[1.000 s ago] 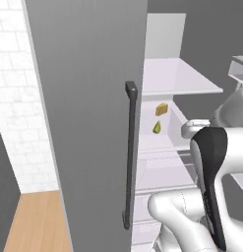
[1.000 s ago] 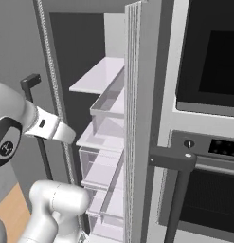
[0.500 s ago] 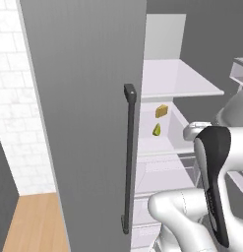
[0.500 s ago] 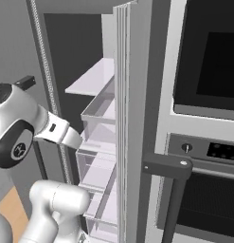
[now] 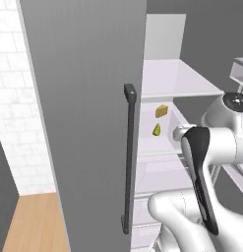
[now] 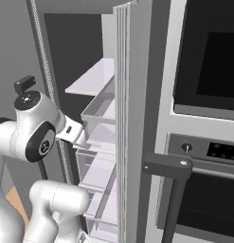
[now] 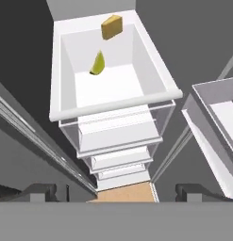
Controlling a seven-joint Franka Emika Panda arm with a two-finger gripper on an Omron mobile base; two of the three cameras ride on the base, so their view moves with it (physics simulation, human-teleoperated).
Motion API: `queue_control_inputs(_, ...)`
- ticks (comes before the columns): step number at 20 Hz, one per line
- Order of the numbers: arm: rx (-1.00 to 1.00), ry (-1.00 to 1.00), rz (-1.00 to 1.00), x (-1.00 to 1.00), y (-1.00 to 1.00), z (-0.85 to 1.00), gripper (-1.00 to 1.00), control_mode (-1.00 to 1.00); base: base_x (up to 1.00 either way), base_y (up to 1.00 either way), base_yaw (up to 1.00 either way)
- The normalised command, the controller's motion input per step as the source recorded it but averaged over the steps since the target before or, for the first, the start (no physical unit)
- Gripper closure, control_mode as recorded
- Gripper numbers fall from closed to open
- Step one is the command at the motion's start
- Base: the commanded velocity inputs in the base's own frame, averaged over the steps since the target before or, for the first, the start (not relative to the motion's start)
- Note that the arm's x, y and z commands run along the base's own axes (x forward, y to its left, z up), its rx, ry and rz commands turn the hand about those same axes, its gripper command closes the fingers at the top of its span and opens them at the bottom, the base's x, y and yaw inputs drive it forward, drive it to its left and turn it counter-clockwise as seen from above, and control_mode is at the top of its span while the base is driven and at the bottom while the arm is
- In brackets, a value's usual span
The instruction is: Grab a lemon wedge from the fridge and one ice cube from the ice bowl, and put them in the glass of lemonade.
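- Two small things lie on a white shelf [image 7: 108,89] inside the fridge [image 5: 83,98]: the lemon wedge [image 7: 97,63] and, at about 1 o'clock from it and near it, a tan-yellow block [image 7: 112,27].
- In the left base view the lemon wedge [image 5: 156,129] sits just below the tan-yellow block [image 5: 162,110], both seen past the edge of the open grey door, at 3 o'clock from the door's dark bar handle [image 5: 128,157].
- The claw [image 7: 115,192] is spread wide, its two dark fingertips [image 7: 40,192] standing well apart at the bottom of the hand view, with nothing between them.
- The claw hangs well apart from the lemon wedge, which lies toward 12 o'clock from it in the hand view.
- Below the shelf, clear drawers [image 7: 118,132] stack downward; a strip of wooden floor [image 7: 122,193] shows beneath them.
- In the right base view, the fridge's clear drawers [image 6: 97,142] stand at 9 o'clock from a dark oven [image 6: 203,156] with its own bar handle [image 6: 168,166].
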Motion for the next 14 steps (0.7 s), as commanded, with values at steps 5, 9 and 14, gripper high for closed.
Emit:
queue_control_inputs(5,0.0,0.0,-0.01,0.72,0.0,-0.17,-1.0,-1.0,0.0,0.0,0.0)
queue_control_inputs(9,0.0,0.01,0.0,0.65,0.0,-0.32,-1.0,-1.0,0.0,0.0,0.0)
queue_control_inputs(14,0.0,0.09,0.0,0.45,0.0,-0.44,-1.0,-1.0,0.0,0.0,0.0)
